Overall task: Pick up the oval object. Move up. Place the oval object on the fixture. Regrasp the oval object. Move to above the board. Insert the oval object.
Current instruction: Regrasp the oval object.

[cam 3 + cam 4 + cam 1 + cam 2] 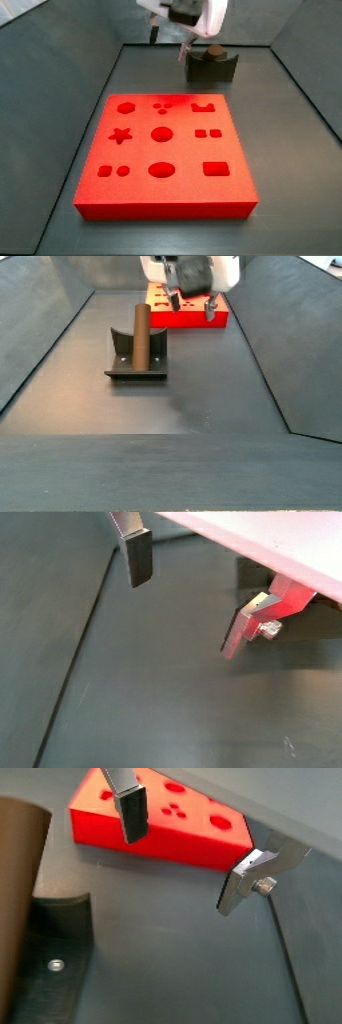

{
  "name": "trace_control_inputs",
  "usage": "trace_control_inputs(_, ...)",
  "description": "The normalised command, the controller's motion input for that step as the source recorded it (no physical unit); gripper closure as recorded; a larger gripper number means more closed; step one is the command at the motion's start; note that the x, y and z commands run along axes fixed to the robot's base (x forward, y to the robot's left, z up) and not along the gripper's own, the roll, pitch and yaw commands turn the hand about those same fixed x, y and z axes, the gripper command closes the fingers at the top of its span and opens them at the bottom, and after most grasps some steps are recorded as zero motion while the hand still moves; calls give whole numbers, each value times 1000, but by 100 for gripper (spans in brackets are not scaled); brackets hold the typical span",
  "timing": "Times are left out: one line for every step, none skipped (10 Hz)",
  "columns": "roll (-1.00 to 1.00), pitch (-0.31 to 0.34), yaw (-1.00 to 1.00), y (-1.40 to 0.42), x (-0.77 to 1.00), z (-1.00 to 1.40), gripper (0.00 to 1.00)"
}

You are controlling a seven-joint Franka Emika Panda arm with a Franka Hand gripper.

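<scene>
The oval object (134, 331), a slim brown rod, rests in the notch of the dark fixture (135, 364). Its end shows above the fixture (211, 70) in a side view (210, 49). In a wrist view it is a brown blur (19, 858) beside the fixture (56, 953). The red board (163, 150) lies on the floor and also shows in a side view (218, 318) and a wrist view (167, 838). My gripper (190, 311) is open and empty. It hovers beside the fixture, towards the board's near edge, with only floor between its fingers (178, 875) (185, 617) (185, 45).
Dark sloping walls (54, 346) enclose the floor on both sides. A straight seam (80, 652) runs across the dark floor. A pale pink-white surface (267, 542) fills one corner of a wrist view.
</scene>
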Motion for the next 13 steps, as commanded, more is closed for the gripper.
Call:
trace_control_inputs(1000, -221, -933, -16, -42, 1, 0)
trace_control_inputs(1000, -223, -936, -13, -43, 0, 0)
trace_control_inputs(1000, -216, -941, -15, -40, -5, 0)
trace_control_inputs(1000, -209, -946, -10, -37, -6, 0)
trace_control_inputs(1000, -179, -963, -8, -42, -9, 0)
trace_control_inputs(1000, -160, -971, -3, -43, -5, 0)
trace_control_inputs(1000, -95, -982, -12, -46, 3, 0)
trace_control_inputs(1000, 8, -995, -12, -34, 3, 0)
trace_control_inputs(1000, 112, -995, -17, -25, -1, 0)
trace_control_inputs(1000, 198, -990, -14, -21, -8, 0)
trace_control_inputs(992, 425, -952, -13, -6, -32, 0)
trace_control_inputs(724, 608, -620, -11, 12, -48, 0)
trace_control_inputs(526, 719, -378, -15, 35, -42, 0)
